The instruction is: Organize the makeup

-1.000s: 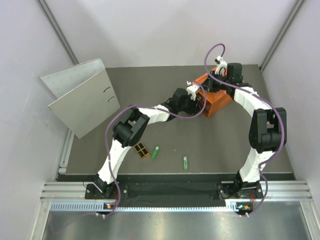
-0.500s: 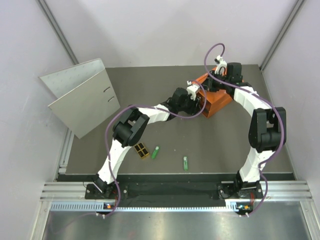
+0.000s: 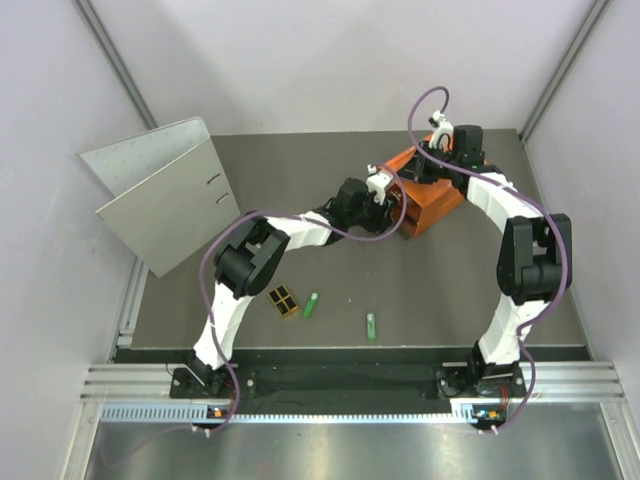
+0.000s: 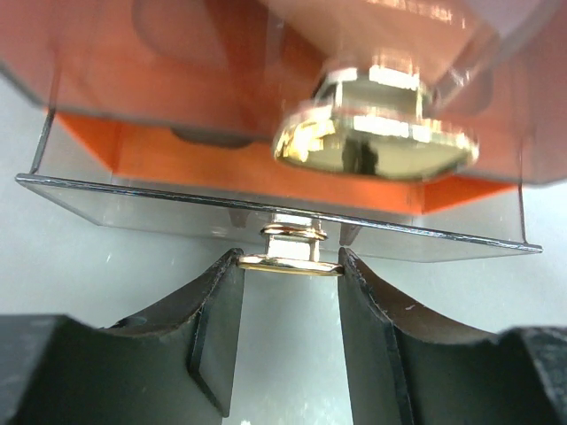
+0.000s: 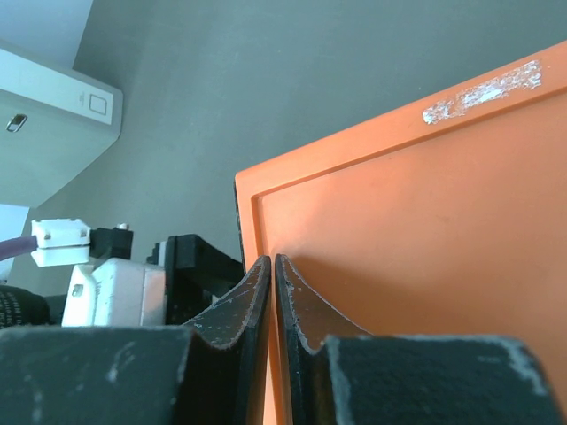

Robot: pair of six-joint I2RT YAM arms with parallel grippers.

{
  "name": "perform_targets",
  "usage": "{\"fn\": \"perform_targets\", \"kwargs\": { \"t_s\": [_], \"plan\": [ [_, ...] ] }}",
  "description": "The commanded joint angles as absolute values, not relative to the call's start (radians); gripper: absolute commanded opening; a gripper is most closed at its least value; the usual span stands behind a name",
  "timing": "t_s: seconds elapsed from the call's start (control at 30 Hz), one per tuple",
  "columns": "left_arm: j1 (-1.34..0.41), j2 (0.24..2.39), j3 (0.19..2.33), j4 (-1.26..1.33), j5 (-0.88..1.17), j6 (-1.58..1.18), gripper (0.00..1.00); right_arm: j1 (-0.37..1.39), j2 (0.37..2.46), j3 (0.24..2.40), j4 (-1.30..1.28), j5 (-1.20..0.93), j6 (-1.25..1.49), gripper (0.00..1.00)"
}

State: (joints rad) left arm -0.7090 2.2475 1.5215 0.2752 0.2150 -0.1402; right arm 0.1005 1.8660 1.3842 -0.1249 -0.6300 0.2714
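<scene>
The orange box (image 3: 437,205) sits at about 1 o'clock on the desk (image 3: 300,170), with both arms reaching to it. The left gripper (image 4: 290,255) meets the box's front from the 9 o'clock side and is clamped on a small gold knob (image 4: 292,235) fixed to a clear drawer front (image 4: 159,208); one dark finger (image 4: 217,328) touches each side of the knob. A larger gold knob (image 4: 372,133) shows above it, blurred. The right gripper (image 5: 273,263) is over the box's flat orange top near its edge, its two fingers together with only a hairline gap and nothing between them; I cannot tell whether it presses on the lid. The makeup lies well apart from the box, near the desk's 6 to 7 o'clock edge: a black-and-gold palette (image 3: 284,301), a green stick (image 3: 311,305) just beside it at its 3 o'clock, and a second green stick (image 3: 370,326) further toward 3 o'clock. A large grey binder (image 3: 165,195) leans at 9 to 10 o'clock.
</scene>
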Motion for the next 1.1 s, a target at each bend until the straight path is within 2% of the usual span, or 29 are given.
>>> {"fn": "perform_targets", "kwargs": {
  "t_s": [0.0, 0.5, 1.03, 1.07],
  "plan": [
    [-0.663, 2.126, 1.477, 0.328, 0.121, -0.081, 0.00, 0.097, 2.008, 1.292, -0.443, -0.462, 0.189, 0.09],
    [-0.658, 1.934, 1.244, 0.279, 0.043, -0.097, 0.00, 0.098, 2.006, 1.278, -0.428, -0.469, 0.195, 0.09],
    [-0.658, 1.847, 1.147, 0.126, 0.061, -0.107, 0.00, 0.100, 1.996, 1.247, -0.408, -0.476, 0.206, 0.10],
    [-0.660, 1.847, 1.144, 0.114, 0.063, -0.107, 0.03, 0.098, 1.999, 1.247, -0.408, -0.476, 0.204, 0.10]
  ]
}}
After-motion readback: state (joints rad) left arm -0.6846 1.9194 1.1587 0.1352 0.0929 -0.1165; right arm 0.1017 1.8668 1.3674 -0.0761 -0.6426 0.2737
